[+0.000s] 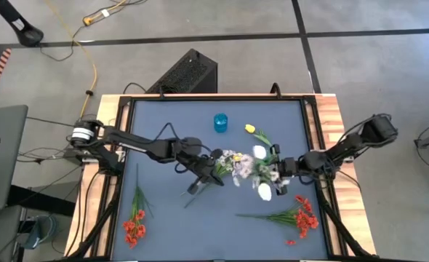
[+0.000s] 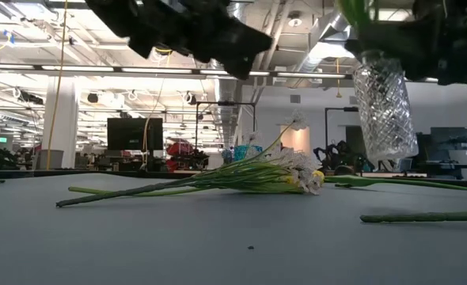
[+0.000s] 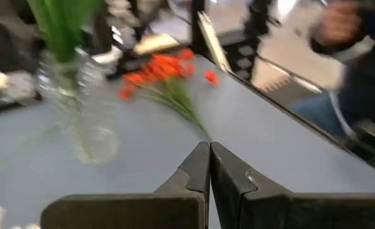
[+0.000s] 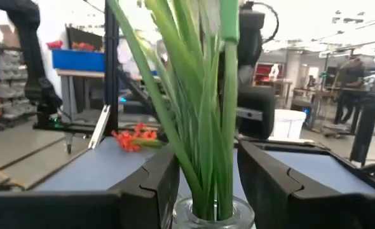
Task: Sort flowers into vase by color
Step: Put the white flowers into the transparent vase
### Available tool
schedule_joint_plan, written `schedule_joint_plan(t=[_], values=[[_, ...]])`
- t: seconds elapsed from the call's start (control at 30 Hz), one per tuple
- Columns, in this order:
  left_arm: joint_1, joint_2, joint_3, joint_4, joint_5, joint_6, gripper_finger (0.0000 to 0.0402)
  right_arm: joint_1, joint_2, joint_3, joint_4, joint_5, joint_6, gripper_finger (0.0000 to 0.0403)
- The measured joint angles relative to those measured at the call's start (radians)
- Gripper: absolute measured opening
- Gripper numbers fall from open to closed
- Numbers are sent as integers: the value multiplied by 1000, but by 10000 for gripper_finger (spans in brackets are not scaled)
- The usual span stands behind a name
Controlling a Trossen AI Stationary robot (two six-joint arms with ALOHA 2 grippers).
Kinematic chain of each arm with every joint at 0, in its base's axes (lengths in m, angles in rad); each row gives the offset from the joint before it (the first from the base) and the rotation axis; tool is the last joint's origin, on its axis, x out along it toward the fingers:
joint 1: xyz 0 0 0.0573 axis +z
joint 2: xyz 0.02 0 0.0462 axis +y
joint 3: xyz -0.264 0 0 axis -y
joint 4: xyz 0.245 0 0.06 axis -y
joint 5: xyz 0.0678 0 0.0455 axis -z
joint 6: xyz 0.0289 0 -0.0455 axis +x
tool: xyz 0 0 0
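Right gripper: I have it clamped on the neck of the glass vase, one finger on each side, lifted clear of the desk.
Vase: cut glass, hanging upright above the desk in the low view, with a bundle of green stems standing in it. From above, the white tulips and pale sprays spread out around its mouth near the desk's middle.
Left gripper: I see its fingers pressed together with nothing between them. It hovers over the middle of the desk, just to the left of the vase.
Red flowers, left: one bunch lies flat near the desk's front left corner.
Red flowers, right: a second bunch lies flat at the front right, stems pointing toward the middle, with a loose red bit beside it.
Yellow tulip: lying toward the back of the desk, right of the blue cup.
Low view: a bunch of pale and yellow flowers lies flat on the desk under the arms.
Person: blurred, seated beyond the desk's edge in the left wrist view.
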Motion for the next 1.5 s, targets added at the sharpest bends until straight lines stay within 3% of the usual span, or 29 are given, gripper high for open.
schedule_joint_plan(t=[0.13, 0.27, 0.57, 0.7, 0.87, 1.1, 1.33, 1.5], values=[[-21, 88, 0, 182, -97, -62, 2, -11, 67, 2, 98, -8, -6, 173], [-34, 166, 0, 256, -176, -51, 31, -9, 78, 23, 98, -22, -15, 173], [-44, 303, 33, 481, -264, -113, 174, 22, 76, 61, 98, -37, -43, 173], [-61, 380, 114, 492, -288, -74, 239, 21, 72, 69, 98, -37, -52, 173], [-74, 458, 227, 464, -394, -59, 295, 22, 69, 72, 99, -37, -46, 171], [-67, 469, 309, 336, -546, -61, 316, 25, 69, 72, 99, -37, -34, 148], [-64, 469, 318, 279, -537, -109, 316, 25, 69, 71, 81, -21, -33, 101], [-65, 469, 318, 307, -536, -141, 316, 25, 69, 71, 44, 22, 1, 92]])
